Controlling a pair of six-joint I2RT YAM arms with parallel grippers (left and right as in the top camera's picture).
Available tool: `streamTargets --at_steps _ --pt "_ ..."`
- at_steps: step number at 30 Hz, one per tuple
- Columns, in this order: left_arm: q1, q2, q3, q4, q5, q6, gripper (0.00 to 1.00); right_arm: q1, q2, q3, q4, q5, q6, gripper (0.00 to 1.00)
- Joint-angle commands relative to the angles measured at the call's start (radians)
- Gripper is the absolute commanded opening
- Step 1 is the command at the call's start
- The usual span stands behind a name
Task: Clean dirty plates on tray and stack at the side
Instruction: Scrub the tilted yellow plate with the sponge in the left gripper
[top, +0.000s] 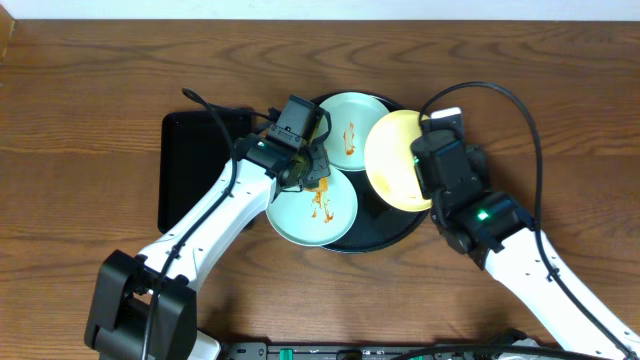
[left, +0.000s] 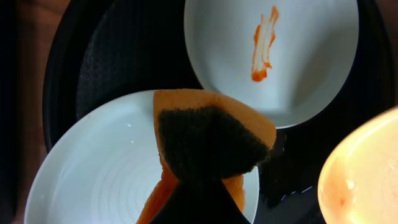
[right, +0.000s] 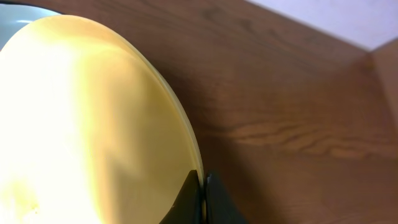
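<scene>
Two small plates are on the round black tray (top: 375, 238) in the middle of a wooden table (top: 90, 90), both pale mint-blue, and a pale yellow one is held above the tray.

The left gripper (top: 313, 166) is clamped on an orange sponge (left: 208, 140) with a dark scouring face. It hangs over the far edge of the nearer mint plate (top: 295, 225). An orange-red sauce streak (top: 320, 205) runs down that plate's middle, so the sponge looks poised to scrub it. The farther mint plate (top: 355, 112) lies flat just behind and carries its own unwiped streak.

Above the tray's right side, the right gripper (right: 203, 193) has its fingers pinched tight on the rim of the yellow plate (right: 81, 124). The plate looks tilted, with its gripped edge raised. It is probably held this way either to give the sponge room or to be ready for carrying off to the side. I cannot tell whether it is clean.

A smaller rectangular tray (top: 185, 180) sits to the left of the round one, partly under the left arm. No plate has been stacked at the side yet, so the job seems to be at an early stage.
</scene>
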Motion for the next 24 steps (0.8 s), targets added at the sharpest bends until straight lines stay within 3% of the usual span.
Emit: streamTargets --at_steps 1,5,12,21,24 --pt "0.004 -0.016 -0.003 -0.012 0.014 0.013 0.07 0.029 0.006 0.003 -0.008 0.126 -0.057 0.01" --pt "0.004 -0.016 -0.003 -0.02 0.014 0.013 0.07 0.027 0.014 0.003 0.003 0.249 0.01 0.01" --pt "0.004 -0.016 -0.003 -0.027 0.015 0.013 0.08 0.076 0.014 0.003 0.035 0.219 0.021 0.01" --pt "0.003 -0.016 -0.003 0.041 0.172 0.005 0.07 -0.013 0.042 -0.002 -0.22 -0.014 0.447 0.01" --pt "0.002 -0.016 -0.003 0.06 0.216 0.006 0.07 -0.043 0.079 -0.016 -0.244 -0.112 0.494 0.01"
